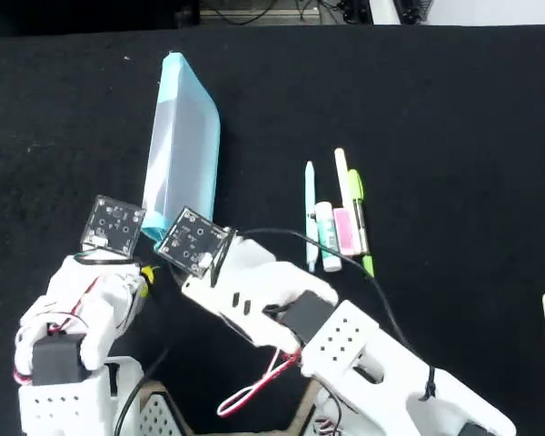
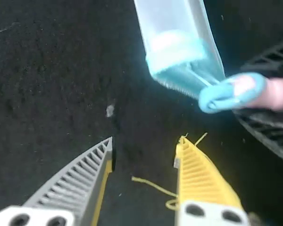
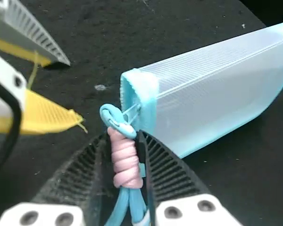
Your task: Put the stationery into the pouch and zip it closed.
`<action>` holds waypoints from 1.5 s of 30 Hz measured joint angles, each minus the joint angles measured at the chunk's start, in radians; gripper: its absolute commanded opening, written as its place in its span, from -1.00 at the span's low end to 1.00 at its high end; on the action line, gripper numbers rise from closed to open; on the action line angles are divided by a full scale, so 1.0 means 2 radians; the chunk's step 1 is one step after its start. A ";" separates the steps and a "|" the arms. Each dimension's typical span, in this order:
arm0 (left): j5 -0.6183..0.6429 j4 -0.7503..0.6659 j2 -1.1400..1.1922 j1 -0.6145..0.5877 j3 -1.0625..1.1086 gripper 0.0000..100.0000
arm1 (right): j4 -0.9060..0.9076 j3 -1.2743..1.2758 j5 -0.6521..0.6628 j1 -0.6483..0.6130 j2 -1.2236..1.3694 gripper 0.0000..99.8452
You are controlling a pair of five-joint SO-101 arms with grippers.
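While my right gripper [image 3: 121, 141] pinches the pink corded zip pull [image 3: 125, 162] of the translucent blue plastic pouch [image 3: 212, 89], left gripper [image 2: 145, 141] gapes; pastel pens [image 1: 336, 222] outside; next, I judge: unzip.

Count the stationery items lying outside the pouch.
5, side by side right of the pouch: thin teal pen, white tube, pink piece, cream pen, green pen. Pink piece and cream pen could be one item.

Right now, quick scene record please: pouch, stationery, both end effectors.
pouch: light-blue, translucent, lying on black table
zipper pull: pink-wrapped cord at the pouch end nearest the arms
stationery: pens and markers in a row, outside pouch
left end effector: open, empty, beside that pouch end
right end effector: shut on zipper pull
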 measured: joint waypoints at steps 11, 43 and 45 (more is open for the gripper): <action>-0.021 0.022 -0.005 0.031 -0.104 -0.57 | 0.000 0.033 -0.002 -0.005 0.000 -0.98; -0.023 -0.044 -0.005 0.124 -0.074 -0.57 | 0.000 0.091 -0.002 -0.005 -0.100 -0.98; -0.023 -0.061 -0.005 0.114 -0.048 -0.57 | 0.000 0.091 -0.002 -0.005 -0.101 -0.98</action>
